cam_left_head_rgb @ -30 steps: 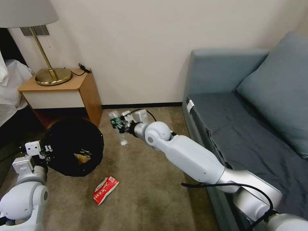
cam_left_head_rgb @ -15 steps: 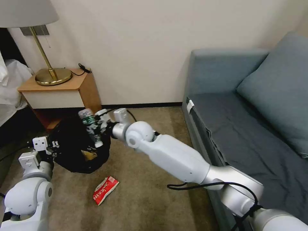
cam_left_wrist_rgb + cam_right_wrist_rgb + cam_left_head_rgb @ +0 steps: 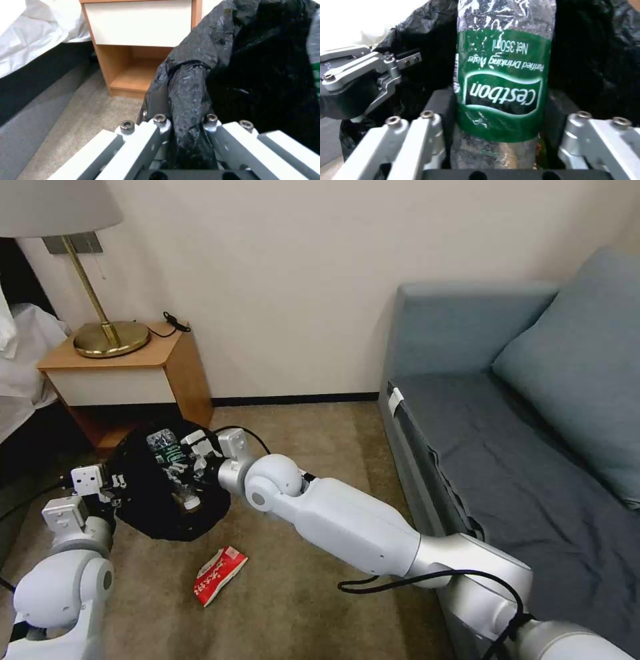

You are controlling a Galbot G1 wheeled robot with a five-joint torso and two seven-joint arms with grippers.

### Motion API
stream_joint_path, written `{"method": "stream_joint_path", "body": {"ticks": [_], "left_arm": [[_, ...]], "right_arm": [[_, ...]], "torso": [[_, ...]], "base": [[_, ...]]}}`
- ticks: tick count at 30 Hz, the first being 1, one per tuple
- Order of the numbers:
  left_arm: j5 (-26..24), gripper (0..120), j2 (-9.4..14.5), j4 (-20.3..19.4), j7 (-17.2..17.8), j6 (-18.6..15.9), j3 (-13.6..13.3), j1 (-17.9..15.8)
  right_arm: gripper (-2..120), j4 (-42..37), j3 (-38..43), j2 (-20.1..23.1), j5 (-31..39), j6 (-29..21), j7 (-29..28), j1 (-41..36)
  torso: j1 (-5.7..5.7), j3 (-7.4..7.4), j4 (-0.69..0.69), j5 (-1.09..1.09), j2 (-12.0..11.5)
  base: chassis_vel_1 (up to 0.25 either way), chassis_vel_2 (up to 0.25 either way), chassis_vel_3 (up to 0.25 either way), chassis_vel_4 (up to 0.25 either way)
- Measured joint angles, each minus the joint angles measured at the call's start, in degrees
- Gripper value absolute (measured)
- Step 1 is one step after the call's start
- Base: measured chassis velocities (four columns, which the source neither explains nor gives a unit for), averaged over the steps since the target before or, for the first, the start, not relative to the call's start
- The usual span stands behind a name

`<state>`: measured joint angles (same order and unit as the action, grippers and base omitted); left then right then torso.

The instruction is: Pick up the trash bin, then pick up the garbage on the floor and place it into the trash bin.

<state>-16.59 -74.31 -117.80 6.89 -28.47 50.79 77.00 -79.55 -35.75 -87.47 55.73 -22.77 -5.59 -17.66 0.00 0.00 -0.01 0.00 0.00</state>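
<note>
Over the bin (image 3: pixel 143 500), your right tool (image 3: pixel 179 468) clamped the bottle (image 3: pixel 501 82); your left tool (image 3: pixel 185 125) pinched the bin's black bag (image 3: pixel 190 100).

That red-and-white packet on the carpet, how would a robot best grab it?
From straight above, judging by its pose: the red-and-white packet lies flat and slanted on the carpet. Closing the fingers across its narrow width, around mid-length, looks safest; its long sides are free.
</note>
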Motion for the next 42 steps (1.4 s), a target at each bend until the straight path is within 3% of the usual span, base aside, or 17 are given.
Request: {"method": "stream_joint_path", "body": {"ticks": [1,3,4,7,9,13,19,26,32,42], "left_arm": [[0.04,3,0.00,0.13,0.02,0.02,0.08,-0.04],[0.05,3,0.00,0.18,0.03,0.04,0.13,-0.05],[0.06,3,0.04,0.27,0.03,0.06,0.23,-0.10],[0.08,3,0.13,0.43,0.05,0.07,0.30,-0.17],[0.09,3,0.27,0.78,0.05,0.19,0.33,-0.28],[0.07,3,0.55,1.35,0.05,0.37,0.58,-0.53],[-0.21,3,1.58,2.13,0.05,0.62,1.54,-0.95],[-1.05,3,3.24,4.15,0.11,1.70,3.62,-1.06],[-1.33,3,3.91,5.32,0.21,2.16,5.16,-1.12],[-1.19,3,3.64,5.52,0.19,2.47,4.90,-0.59]], "right_arm": [[61,-0.11,-0.05,0.02,-0.03,0.27,-0.23,-0.17],[63,-0.12,-0.05,0.00,-0.06,0.34,-0.33,-0.22],[71,-0.19,-0.07,-0.06,-0.08,0.43,-0.46,-0.26],[79,-0.36,-0.12,-0.10,-0.08,0.44,-0.54,-0.27],[90,-0.57,-0.40,-0.09,-0.08,0.42,-0.64,-0.33],[99,-1.23,-0.61,0.41,-0.06,0.34,-1.43,-0.34],[100,-2.63,-0.38,2.87,0.41,0.15,-3.07,0.49],[100,-4.73,1.00,8.75,-0.23,-3.94,-7.93,-0.72],[100,-6.86,3.31,13.72,-5.45,-5.60,-12.07,-7.13],[100,-9.58,7.82,19.09,-11.24,-4.74,-13.66,-14.39]], "torso": [[0.00,0.00,0.00,0.00,0.00],[0.00,0.00,0.00,0.00,0.00],[0.00,0.00,0.00,0.00,0.00],[0.00,0.00,0.00,0.00,0.00],[0.00,0.00,0.00,0.00,0.01],[0.00,0.00,0.01,0.00,0.01],[0.00,0.00,0.01,0.01,0.01],[0.00,0.00,0.00,0.01,0.01],[0.00,0.00,0.00,0.02,0.01],[0.00,0.00,-0.01,0.01,0.01]], "base": [[0.000,0.000,0.000,0.000],[0.000,0.000,0.000,0.000],[0.000,0.000,0.000,0.000],[0.000,0.000,0.000,0.000],[0.000,0.000,0.000,0.000],[0.000,0.000,0.000,0.000],[0.000,0.000,0.000,0.000],[0.000,0.000,0.000,0.000],[0.000,0.000,0.000,0.000],[0.000,0.000,0.000,0.000]]}}
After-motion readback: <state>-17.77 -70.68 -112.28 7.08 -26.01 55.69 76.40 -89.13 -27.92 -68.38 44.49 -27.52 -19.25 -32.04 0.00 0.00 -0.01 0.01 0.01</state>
